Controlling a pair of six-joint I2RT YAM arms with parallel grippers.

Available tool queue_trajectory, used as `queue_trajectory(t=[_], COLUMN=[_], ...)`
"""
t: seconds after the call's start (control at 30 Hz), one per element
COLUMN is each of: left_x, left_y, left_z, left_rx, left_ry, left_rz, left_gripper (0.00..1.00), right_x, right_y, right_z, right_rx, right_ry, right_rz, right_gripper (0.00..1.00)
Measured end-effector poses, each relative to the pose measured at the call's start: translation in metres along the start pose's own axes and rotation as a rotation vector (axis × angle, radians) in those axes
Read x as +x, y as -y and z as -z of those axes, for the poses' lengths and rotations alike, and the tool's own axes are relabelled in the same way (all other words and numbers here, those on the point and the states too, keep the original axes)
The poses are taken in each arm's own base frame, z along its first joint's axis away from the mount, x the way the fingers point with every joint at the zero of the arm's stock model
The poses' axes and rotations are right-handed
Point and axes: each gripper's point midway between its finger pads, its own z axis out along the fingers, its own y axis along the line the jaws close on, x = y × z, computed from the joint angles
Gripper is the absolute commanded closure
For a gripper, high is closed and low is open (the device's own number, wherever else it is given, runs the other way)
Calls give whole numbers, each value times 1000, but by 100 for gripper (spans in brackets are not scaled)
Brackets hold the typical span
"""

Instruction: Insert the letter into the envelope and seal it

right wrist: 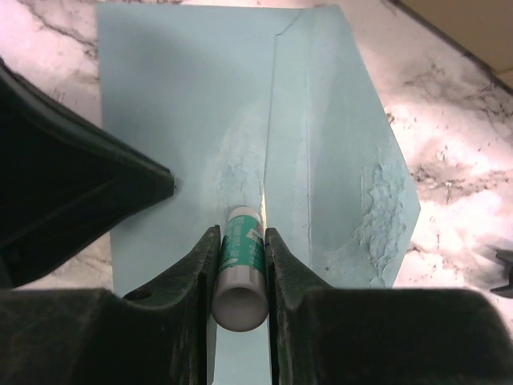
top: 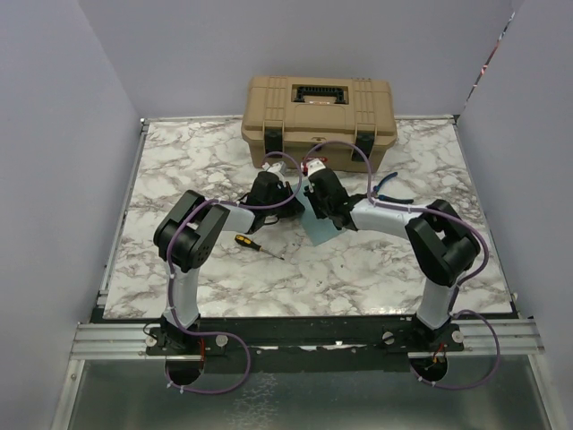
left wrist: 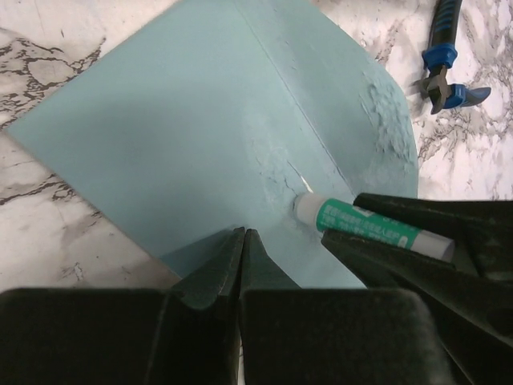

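The teal envelope [top: 320,233] [left wrist: 176,120] [right wrist: 168,96] lies flat on the marble table, its flap [right wrist: 361,160] folded open and smeared with rough glue near the tip. My right gripper [right wrist: 241,233] [top: 315,213] is shut on a green-and-white glue stick [right wrist: 240,261] [left wrist: 369,228]. The stick's tip rests on the envelope beside the flap crease. My left gripper [left wrist: 243,234] [top: 294,204] is shut with nothing between its fingers, its tips down on the envelope's left side. The letter is hidden, except for a thin cream sliver [right wrist: 261,202] at the crease.
A tan toolbox [top: 318,107] stands at the back of the table. Blue-handled pliers [top: 389,188] [left wrist: 441,72] lie to the right of the envelope. A yellow-and-black screwdriver [top: 251,244] lies to its left, near the left arm.
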Motion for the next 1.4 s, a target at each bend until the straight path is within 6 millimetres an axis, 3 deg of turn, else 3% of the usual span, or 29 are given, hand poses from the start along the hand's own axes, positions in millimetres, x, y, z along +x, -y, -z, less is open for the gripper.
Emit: queue_trajectory(t=[0.37,0.53,0.7,0.83,0.97,1.07,1.23,1.4], left_x=[-1,0,7,0,-15,-18,8,29], left_y=[0,1,7,24,46,53,33,13], left_z=[0,2,19,37,51,48,29,22], left_rx=[-1,5,26,77,146,188,160,98], left_ry=[2,5,-18,-2,50,62,7,-31], left_rz=[-11,-12,-10,-13,-24,-21,10,29], left_gripper=[100,96,88,84,85,90,95,100], right_x=[-18,-16,1,19,34,37,38,37], right_y=[-1,-4,-10,-11,-12,-15,-16,-17], right_z=[-18,-17,2,20,36,40,41,40], right_rx=[-18,-44,-97,-121,-142,-153,-152,-150], right_ry=[18,16,-8,-36,-60,-66,-70,-72], right_rz=[25,23,1,-38,-68,-79,-93,-98], right_gripper=[100,100,100,99,99,99,100,100])
